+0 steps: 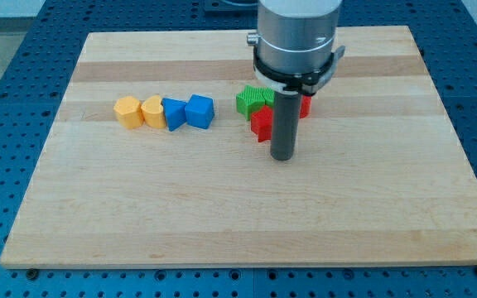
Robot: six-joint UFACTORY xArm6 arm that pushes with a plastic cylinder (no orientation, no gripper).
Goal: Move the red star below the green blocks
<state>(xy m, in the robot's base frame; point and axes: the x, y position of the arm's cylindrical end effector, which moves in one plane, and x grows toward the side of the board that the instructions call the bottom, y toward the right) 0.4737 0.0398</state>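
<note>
The red star lies on the wooden board just below the green blocks, touching them. One green block shows at the star's upper left; a second green piece is mostly hidden behind the arm. Another red block peeks out at the rod's right. My rod stands right of the red star, and my tip rests on the board just below and right of the star, close to it.
A row at the view's left holds an orange block, an orange heart-like block, a blue block and a blue cube. The wooden board sits on a blue perforated table.
</note>
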